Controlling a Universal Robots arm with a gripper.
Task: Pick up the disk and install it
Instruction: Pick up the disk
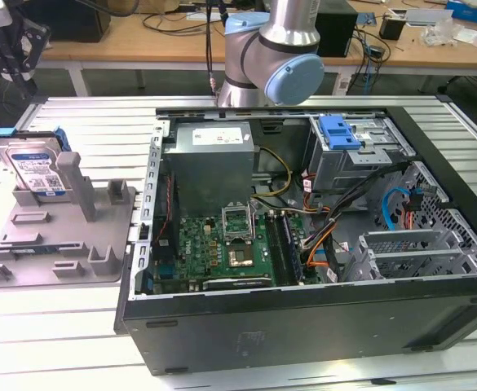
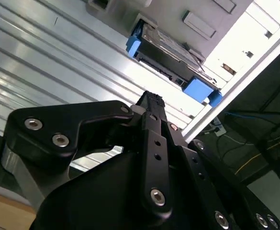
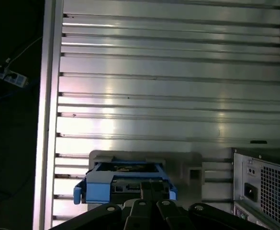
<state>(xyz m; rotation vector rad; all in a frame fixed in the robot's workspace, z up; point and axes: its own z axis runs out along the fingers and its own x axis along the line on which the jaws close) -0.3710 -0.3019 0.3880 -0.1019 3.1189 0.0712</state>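
The arm [image 1: 287, 28] hangs raised, bent at its blue-capped joint.

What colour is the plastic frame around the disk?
Bright blue. You can see the frame around the disk best in the exterior view.

Exterior view: high, angled down over case [image 1: 303, 330] and table [image 1: 67, 326]. Both wrist views: above table, sharing disk [image 2: 171, 50] [image 3: 125, 168].

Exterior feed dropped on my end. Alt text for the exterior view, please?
The disk stands on edge in a grey holder at the exterior view's left. An open computer case lies beside it on the slatted table, the robot arm behind.
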